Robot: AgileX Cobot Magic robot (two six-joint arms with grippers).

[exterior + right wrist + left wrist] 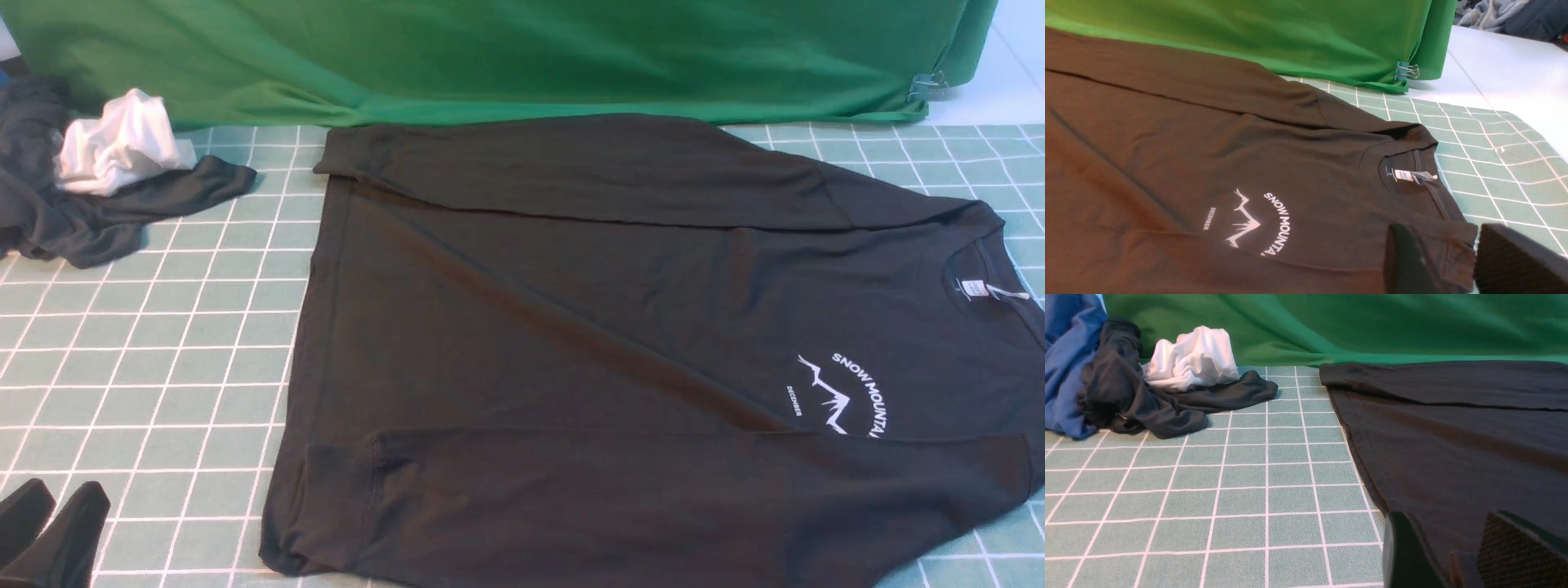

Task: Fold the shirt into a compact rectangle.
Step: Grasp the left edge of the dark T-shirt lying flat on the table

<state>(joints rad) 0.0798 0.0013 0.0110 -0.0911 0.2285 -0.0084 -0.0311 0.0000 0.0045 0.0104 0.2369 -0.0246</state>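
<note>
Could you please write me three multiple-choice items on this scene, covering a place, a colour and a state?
1. Where does the white cloth lie? A) on the dark grey garment B) alone on bare mat C) on the green backdrop
2. What colour is the logo on the shirt? A) red B) white C) yellow
3. How does the shirt lie? A) crumpled B) hanging up C) flat, far sleeve and near sleeve folded over its body
1 A, it rests on that garment at the far left; 2 B, white lettering on black; 3 C, both sleeves cross the flat body.
</note>
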